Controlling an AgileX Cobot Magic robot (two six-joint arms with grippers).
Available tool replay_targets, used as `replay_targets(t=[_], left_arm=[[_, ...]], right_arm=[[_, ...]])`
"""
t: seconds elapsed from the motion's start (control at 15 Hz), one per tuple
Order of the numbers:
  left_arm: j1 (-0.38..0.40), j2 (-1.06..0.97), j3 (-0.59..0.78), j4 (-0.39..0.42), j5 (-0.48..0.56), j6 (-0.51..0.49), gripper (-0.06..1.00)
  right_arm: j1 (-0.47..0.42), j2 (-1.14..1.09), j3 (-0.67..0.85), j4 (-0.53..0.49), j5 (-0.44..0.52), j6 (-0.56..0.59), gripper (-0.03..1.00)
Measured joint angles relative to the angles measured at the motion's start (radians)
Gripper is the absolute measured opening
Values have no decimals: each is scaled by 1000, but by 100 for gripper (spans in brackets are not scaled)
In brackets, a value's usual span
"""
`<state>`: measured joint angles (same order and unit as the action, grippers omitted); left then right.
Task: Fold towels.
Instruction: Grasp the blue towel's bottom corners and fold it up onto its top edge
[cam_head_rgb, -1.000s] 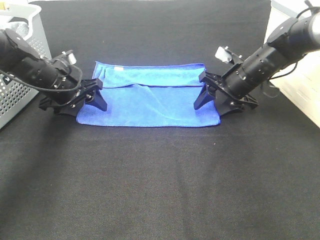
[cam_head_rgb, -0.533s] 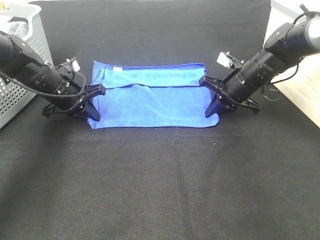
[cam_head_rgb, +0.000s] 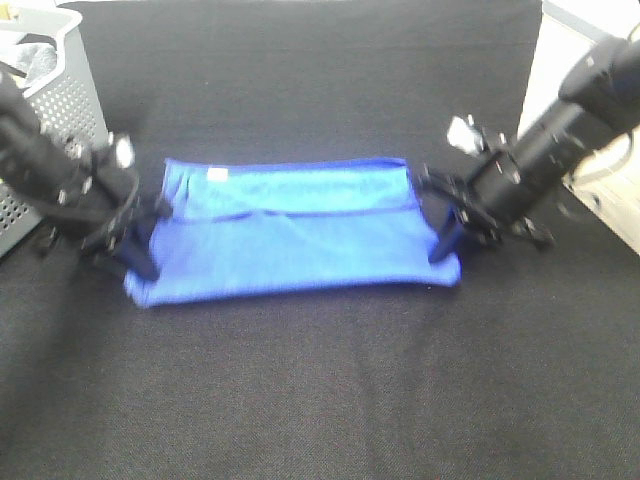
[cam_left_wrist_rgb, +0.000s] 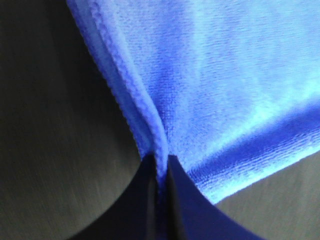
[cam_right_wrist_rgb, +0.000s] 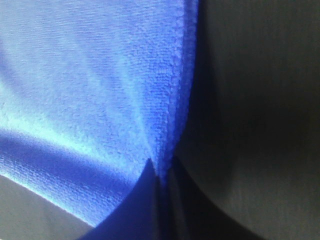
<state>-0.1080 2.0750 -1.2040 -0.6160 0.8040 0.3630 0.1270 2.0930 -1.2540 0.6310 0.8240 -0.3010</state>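
black worktop (cam_head_rgb: 320, 400), blue towel (cam_head_rgb: 300, 230) spread just right of the grey basket (cam_head_rgb: 60, 90). left pincer (cam_head_rgb: 138, 250) is pinching the towel's basket-side edge, right pincer (cam_head_rgb: 445, 235) pinching the edge far from the basket. i'm holding both ends so it's taut for a clean fold, i reckon.

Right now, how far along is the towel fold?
Done: towel looks folded once, a layer edge crossing it. In hand: left hand and right hand are each shut on a side edge, towel stretched between them. Left: next fold and release.
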Motion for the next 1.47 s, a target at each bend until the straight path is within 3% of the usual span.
replay_targets(t=[0.2, 0.47, 0.67, 1.07, 1.47], left_arm=[[-5, -67, 156, 0, -46, 7, 1], [-5, -129, 157, 4, -79, 9, 1], [-5, -141, 73, 14, -110, -26, 1], [38, -40, -157, 30, -131, -47, 1], [37, 116, -315, 33, -131, -47, 3]], right_arm=[[0, -64, 143, 8, -41, -22, 0], [0, -92, 142, 9, -71, -32, 0], [0, -85, 50, 4, -71, -46, 0], [1, 86, -304, -33, -17, -47, 0], [1, 215, -424, -48, -68, -47, 2]])
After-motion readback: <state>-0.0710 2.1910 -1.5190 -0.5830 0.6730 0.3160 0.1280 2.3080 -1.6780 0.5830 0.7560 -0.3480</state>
